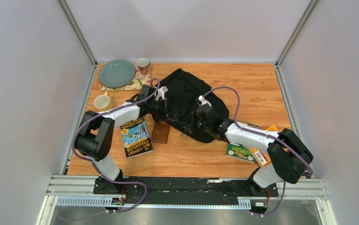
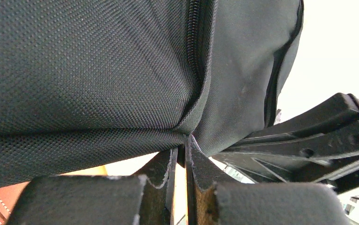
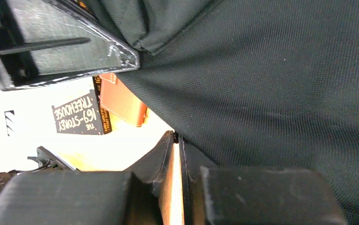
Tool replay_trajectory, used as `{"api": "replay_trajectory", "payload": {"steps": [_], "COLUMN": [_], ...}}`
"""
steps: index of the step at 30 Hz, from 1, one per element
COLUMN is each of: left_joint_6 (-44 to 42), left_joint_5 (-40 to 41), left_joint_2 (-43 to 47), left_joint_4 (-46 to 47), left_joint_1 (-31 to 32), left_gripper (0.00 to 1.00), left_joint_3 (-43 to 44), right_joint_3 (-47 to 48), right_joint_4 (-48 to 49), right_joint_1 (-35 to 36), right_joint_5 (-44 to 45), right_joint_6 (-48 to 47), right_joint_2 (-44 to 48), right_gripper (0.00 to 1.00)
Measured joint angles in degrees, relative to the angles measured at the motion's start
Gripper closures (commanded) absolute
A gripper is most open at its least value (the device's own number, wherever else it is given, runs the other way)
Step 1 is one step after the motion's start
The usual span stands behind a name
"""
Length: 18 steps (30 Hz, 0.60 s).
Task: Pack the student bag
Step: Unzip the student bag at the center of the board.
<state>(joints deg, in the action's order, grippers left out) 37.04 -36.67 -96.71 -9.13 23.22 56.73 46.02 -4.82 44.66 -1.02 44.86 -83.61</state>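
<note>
The student bag [image 1: 187, 96] is a large black fabric backpack lying in the middle of the table. My left gripper [image 1: 162, 107] is at the bag's left edge, and its jaws are shut on a fold of the black fabric beside the zip [image 2: 186, 140]. My right gripper [image 1: 201, 120] is at the bag's near edge, shut on the fabric edge [image 3: 176, 138]. The bag [image 2: 97, 70] fills the left wrist view, and the bag [image 3: 271, 84] fills most of the right wrist view. The bag's opening is not visible.
A Treehouse book [image 1: 136, 137] and a brown wallet [image 1: 160, 132] lie left of the bag's near end. Two more books [image 1: 243, 151] lie under my right arm. A plate [image 1: 117, 73] and mug [image 1: 142, 65] sit on a placemat at the back left, with a cup [image 1: 102, 101] nearby.
</note>
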Motion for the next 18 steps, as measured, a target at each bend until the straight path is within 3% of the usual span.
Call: {"api": "replay_trajectory", "payload": {"steps": [2, 5, 12, 18], "left_joint_6": [-0.1, 0.0, 0.8, 2.4], "left_joint_5": [-0.2, -0.2, -0.1, 0.1], "left_joint_2": [0.0, 0.0, 0.7, 1.6], "left_joint_4": [0.0, 0.7, 3.0, 3.8], "left_joint_1": [-0.2, -0.5, -0.8, -1.0], "left_gripper": [1.00, 1.00, 1.00, 1.00], "left_joint_3": [-0.2, -1.3, -3.7, -4.9], "right_joint_3": [0.1, 0.1, 0.2, 1.5], "right_joint_4": [0.3, 0.8, 2.6, 0.0], "right_joint_1": [-0.3, -0.3, 0.8, 6.4], "right_joint_5": [-1.6, -2.6, -0.5, 10.4], "right_joint_6": [0.1, 1.1, 4.0, 7.5], "right_joint_2": [-1.6, -3.5, -4.4, -4.4], "right_gripper": [0.70, 0.56, 0.49, 0.49]}}
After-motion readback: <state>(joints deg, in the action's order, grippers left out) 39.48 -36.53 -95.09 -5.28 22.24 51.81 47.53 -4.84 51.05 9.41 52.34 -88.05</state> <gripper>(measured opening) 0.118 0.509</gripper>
